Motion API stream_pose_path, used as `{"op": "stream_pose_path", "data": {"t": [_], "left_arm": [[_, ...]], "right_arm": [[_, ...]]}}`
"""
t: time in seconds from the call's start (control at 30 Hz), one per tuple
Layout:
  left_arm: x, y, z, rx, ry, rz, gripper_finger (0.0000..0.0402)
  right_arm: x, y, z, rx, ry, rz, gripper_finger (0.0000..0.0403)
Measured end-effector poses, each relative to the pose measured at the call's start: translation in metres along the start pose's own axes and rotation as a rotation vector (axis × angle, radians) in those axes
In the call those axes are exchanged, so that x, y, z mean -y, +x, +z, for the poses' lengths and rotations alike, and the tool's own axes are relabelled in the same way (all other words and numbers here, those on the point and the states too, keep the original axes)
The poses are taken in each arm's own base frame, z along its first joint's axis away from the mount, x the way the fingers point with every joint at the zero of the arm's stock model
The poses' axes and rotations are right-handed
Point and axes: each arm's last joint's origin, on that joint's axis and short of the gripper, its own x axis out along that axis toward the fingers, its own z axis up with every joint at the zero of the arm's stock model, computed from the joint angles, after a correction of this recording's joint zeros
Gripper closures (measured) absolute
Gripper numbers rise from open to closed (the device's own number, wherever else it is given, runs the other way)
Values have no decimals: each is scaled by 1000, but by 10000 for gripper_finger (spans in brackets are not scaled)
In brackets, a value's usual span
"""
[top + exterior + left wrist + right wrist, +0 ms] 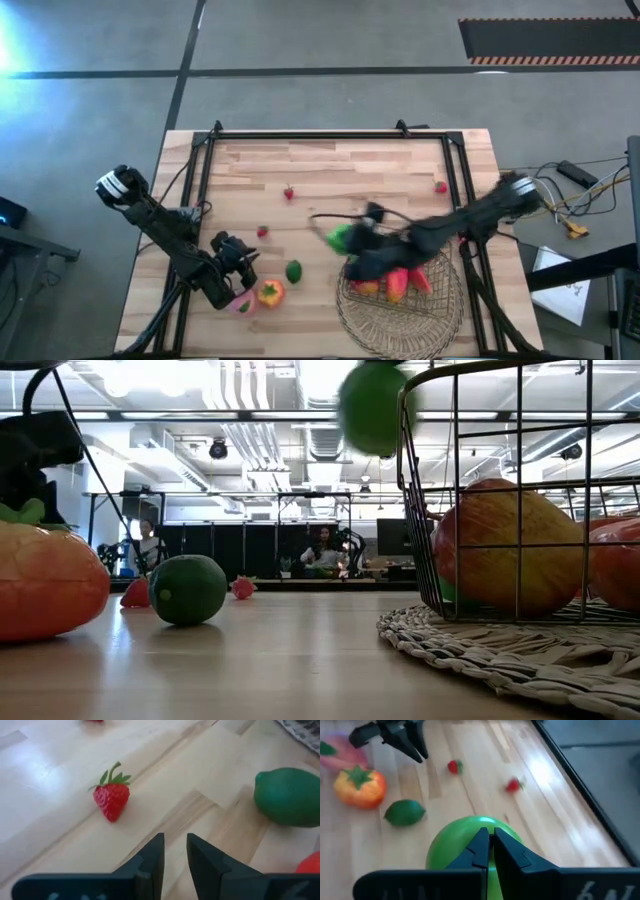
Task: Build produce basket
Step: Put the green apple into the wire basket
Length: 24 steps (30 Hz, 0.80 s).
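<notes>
My right gripper (490, 847) is shut on a bright green apple (340, 237), which shows high in the low view (375, 405) beside the rim of the copper wire basket (430, 480). The basket (440, 262) stands on a round woven mat (400, 318) and holds red and orange fruit (398, 283). My left gripper (175, 852) hovers narrowly open over the table's near left part, touching nothing. A strawberry (111, 800) and a dark green lime (290, 796) lie ahead of it. An orange tomato-like fruit (270, 292) and a pink piece (243, 303) lie near it. My right gripper holds the green apple at its top (470, 827), the two fingers close together and coming from above. The fingers themselves hide the exact spot they pinch. The apple hangs below them, lifted clear of the table, next to the basket's left rim.
Two more strawberries lie on the far half of the table (289, 193) (441, 186). A black frame (330, 135) runs along the table's far and side edges. Bare wood lies between the lime (293, 270) and the basket. People sit in the room beyond (325, 555).
</notes>
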Motion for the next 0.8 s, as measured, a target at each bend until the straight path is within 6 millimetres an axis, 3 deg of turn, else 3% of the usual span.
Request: {"op": "stream_pose_path", "data": {"t": [0.1,0.23,0.47,0.8], "left_arm": [[0,0,0,16,-3,-2,336],[1,0,1,38,-5,-3,336],[3,0,2,78,51,-20,336],[7,0,3,110,110,-38,336]], "right_arm": [[11,-32,-27,6,153,15,394],[22,-45,-65,-15,302,23,394],[37,-33,-115,-127,418,-26,394],[31,-18,-132,-216,422,-94,394]]}}
